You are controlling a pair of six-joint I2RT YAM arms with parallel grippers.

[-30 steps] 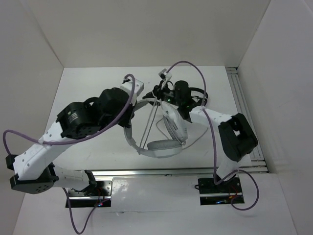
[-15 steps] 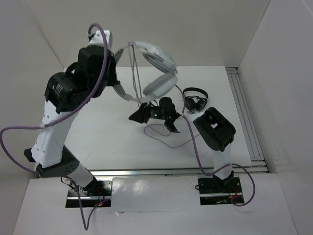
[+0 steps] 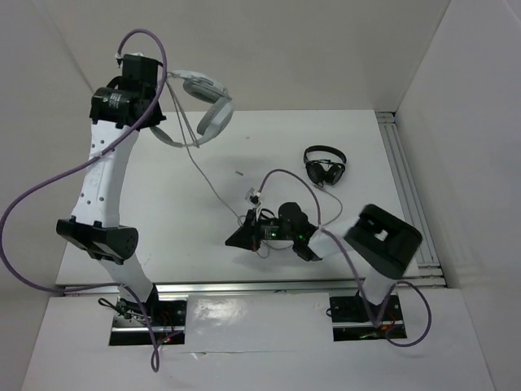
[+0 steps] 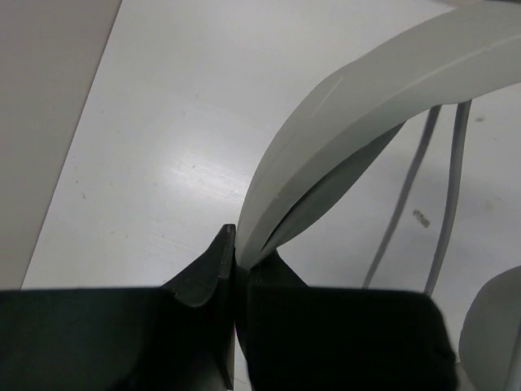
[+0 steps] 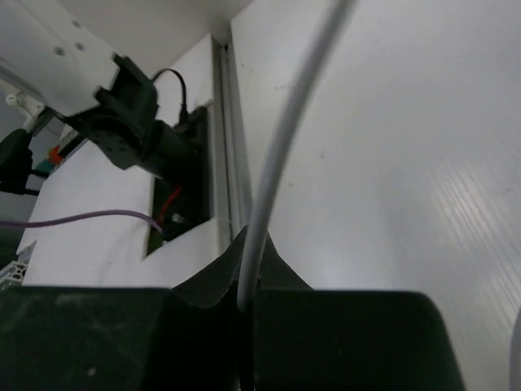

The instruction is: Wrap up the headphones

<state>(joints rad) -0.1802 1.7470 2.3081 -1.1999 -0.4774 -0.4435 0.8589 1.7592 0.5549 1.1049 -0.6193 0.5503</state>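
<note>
Held high, white headphones [image 3: 213, 120] trail seemingly taut cable [image 3: 205, 175].

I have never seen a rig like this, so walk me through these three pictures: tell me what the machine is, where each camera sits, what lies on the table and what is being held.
These are two robot arms bolted at the near edge of a white table, each ending in a two-finger gripper. The wide picture looks down from above and behind them. The other two come from cameras on the wrists. The left gripper is high in the air, shut on the headband of the large white headphones. Their thin grey cable runs down to the right gripper, which is low over the table and shut on it. Small black headphones lie on the table's far right, apart from both arms.
</note>
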